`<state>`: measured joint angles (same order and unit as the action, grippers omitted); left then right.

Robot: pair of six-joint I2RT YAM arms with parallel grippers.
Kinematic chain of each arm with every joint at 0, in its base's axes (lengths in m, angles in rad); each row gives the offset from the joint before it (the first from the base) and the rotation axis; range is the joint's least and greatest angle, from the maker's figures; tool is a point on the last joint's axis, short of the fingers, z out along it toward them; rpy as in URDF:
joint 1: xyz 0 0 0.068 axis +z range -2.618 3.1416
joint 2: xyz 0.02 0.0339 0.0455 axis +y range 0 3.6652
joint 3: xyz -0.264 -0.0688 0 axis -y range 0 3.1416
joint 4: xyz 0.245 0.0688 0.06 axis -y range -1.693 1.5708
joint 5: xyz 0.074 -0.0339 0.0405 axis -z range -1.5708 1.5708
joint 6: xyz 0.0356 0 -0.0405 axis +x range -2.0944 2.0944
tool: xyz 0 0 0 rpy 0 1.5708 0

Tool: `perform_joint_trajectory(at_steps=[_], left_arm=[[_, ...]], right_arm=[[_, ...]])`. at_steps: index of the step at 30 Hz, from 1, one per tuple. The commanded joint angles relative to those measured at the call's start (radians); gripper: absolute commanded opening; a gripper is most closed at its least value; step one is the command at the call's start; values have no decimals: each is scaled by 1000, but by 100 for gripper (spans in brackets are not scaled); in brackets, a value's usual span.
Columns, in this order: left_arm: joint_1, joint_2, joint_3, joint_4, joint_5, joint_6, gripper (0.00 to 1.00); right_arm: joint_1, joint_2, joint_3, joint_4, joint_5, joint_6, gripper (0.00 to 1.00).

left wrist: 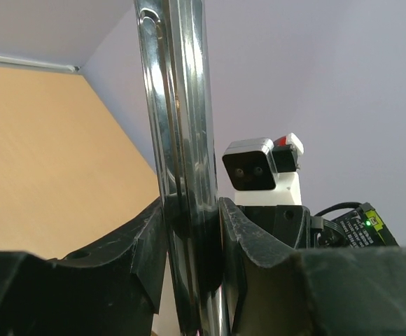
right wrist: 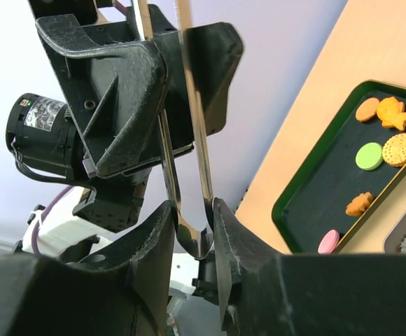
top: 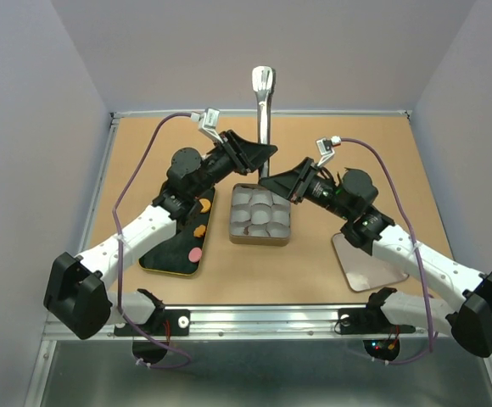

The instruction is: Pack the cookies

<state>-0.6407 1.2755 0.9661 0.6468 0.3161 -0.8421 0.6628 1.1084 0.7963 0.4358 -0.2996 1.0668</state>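
Two hands are closing on one pair of metal tongs [top: 264, 93], which is standing upright over the centre of the worktop [top: 314, 271]. The left hand [left wrist: 192, 224] is pinching the tongs' shaft between its fingers. The right hand [right wrist: 192, 231] is squeezing the two thin blades, lower in the right wrist view, just under the left one. Six cookies [right wrist: 369, 155] are lying on a dark, green-rimmed tray [right wrist: 308, 210] at the right of that view: orange, yellow-green, tan and pink pieces. Seen from overhead, the tray is sitting left of centre, just beside a tin [top: 260, 242] holding white paper cups [top: 259, 212]. A lid [top: 369, 263] is lying at the lower right.
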Motion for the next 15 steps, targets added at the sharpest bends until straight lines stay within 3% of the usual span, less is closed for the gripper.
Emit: perform_joint_trajectory(at_steps=[1,4,5,7,15], left_arm=[[-17,-71,-7,59,41,23,38],[-19,-83,6,7,32,56,38],[-17,-87,25,-15,22,73,38],[-16,-97,61,-106,-15,124,37],[-7,-136,134,-325,-118,256,37]], right_arm=[[-9,11,46,92,62,18,25],[-9,8,37,93,57,18,43],[-8,7,28,95,57,15,58],[-9,-5,17,92,60,1,74],[-8,-27,-19,75,71,-11,87]])
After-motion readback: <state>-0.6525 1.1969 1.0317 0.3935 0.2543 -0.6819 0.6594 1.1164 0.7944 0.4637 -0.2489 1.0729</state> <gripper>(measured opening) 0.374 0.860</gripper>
